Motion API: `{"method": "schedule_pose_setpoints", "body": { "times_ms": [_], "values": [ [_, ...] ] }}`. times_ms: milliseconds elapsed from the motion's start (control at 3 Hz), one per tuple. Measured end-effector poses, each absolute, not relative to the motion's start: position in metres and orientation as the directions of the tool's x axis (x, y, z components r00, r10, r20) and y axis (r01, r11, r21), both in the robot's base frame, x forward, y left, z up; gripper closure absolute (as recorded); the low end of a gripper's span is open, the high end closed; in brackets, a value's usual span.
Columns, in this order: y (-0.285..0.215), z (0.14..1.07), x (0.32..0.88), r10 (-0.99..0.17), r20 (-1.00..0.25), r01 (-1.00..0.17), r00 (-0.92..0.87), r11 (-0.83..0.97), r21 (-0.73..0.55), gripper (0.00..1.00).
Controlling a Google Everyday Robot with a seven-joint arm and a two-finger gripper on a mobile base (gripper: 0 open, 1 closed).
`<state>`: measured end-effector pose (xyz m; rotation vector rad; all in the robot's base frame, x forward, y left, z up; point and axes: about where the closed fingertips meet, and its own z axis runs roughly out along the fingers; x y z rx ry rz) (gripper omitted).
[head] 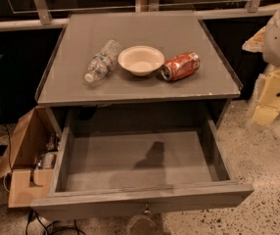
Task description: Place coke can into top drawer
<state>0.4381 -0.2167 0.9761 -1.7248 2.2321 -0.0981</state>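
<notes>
The coke can (180, 65) is red with white lettering and lies on its side on the flat grey cabinet top (145, 26), right of the middle. The top drawer (140, 160) is pulled out wide open below, and its flat grey bottom holds nothing. Its small knob (146, 210) shows at the front. My gripper (266, 112) hangs at the far right edge of the view, off the cabinet's right side. It is well apart from the can and holds nothing that I can see.
A white bowl (141, 59) sits just left of the can. A clear plastic water bottle (102, 60) lies left of the bowl. An open cardboard box (27, 153) stands on the floor at the drawer's left. A rail (22, 23) runs behind the cabinet.
</notes>
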Motion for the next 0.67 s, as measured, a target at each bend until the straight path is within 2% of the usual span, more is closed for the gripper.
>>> {"method": "schedule_pose_setpoints", "body": {
  "times_ms": [667],
  "values": [
    [-0.2177,0.9801,0.4453,-0.957,-0.196,-0.928,-0.211,0.260,-0.268,0.00]
  ]
}}
